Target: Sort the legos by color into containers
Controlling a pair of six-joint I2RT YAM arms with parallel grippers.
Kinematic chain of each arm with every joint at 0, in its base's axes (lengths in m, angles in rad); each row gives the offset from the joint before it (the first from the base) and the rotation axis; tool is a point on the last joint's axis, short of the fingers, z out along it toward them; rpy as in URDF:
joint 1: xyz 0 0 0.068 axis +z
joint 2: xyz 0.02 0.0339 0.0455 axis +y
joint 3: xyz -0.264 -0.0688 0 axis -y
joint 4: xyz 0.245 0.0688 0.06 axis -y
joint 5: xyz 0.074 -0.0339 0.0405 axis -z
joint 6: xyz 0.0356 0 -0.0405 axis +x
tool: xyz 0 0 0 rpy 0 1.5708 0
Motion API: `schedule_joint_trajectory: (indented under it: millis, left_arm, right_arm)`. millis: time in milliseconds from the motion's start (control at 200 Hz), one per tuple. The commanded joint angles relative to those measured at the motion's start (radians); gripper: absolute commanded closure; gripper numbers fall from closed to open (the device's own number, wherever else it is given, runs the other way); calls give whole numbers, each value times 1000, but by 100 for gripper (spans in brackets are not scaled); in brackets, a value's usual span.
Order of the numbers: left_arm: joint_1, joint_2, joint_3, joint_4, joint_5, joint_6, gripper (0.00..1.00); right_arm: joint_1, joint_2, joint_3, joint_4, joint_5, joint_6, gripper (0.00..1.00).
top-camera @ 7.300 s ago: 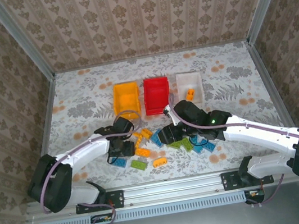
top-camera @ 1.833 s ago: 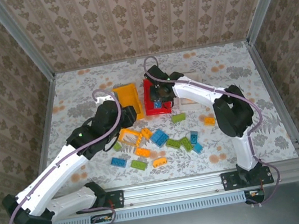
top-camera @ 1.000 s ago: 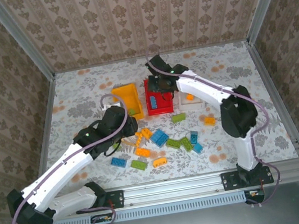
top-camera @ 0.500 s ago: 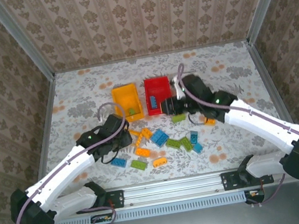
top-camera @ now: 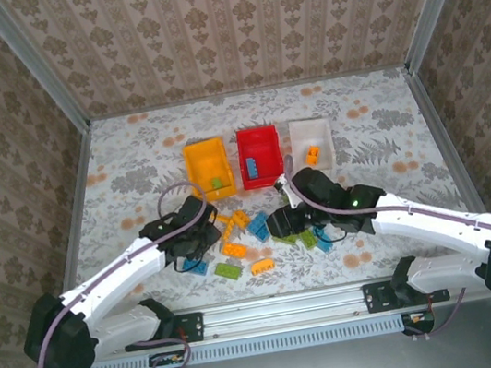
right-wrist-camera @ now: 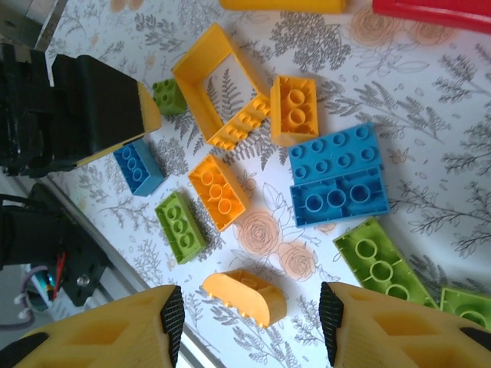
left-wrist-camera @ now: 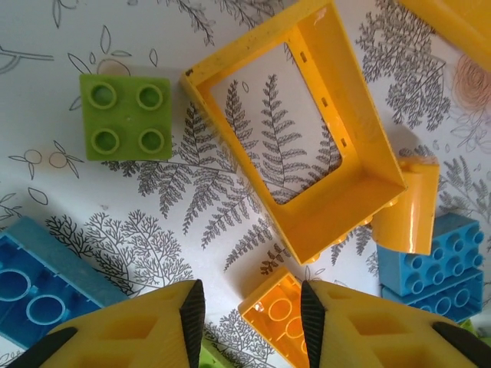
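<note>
The left fingers (left-wrist-camera: 130,326) and right fingers (right-wrist-camera: 92,333) are spread open, empty, above bricks (top-camera: 261,226) scattered on the bench (left-wrist-camera: 230,31). The orange brick (left-wrist-camera: 276,316) is best straddled squarely, kept clear of the yellow frame (left-wrist-camera: 345,208), before closing.

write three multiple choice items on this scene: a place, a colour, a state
1. Which bin is the middle one? A yellow-orange B red C white
2. What colour is the brick in the white bin? A green B blue C orange
3. The right hand is: A open above loose bricks B shut on a green brick C inside a bin
1 B: the red bin has the yellow-orange bin and white bin either side. 2 C: an orange brick lies there. 3 A: its fingers stand apart, gripping nothing.
</note>
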Motion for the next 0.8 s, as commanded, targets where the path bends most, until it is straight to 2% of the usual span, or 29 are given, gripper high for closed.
schedule_joint_trajectory:
  millis: [0, 160, 330, 490, 790]
  left_arm:
    - [-13, -90, -13, -42, -41, -88, 57]
    - [-38, -258, -58, -163, -108, -159, 57]
    - [-46, -469, -88, -289, -177, -210, 57]
    - [-45, -620, -95, -321, -223, -181, 48]
    - [-43, -655, -70, -323, -232, -143, 47]
  right_arm:
    - [51, 88, 98, -25, 57, -66, 47]
    - [76, 320, 242, -14, 23, -164, 45]
    - [78, 588, 484, -87, 19, -299, 46]
    - [77, 771, 672, -175, 78, -387, 47]
    - [75, 971, 880, -280, 178, -445, 54]
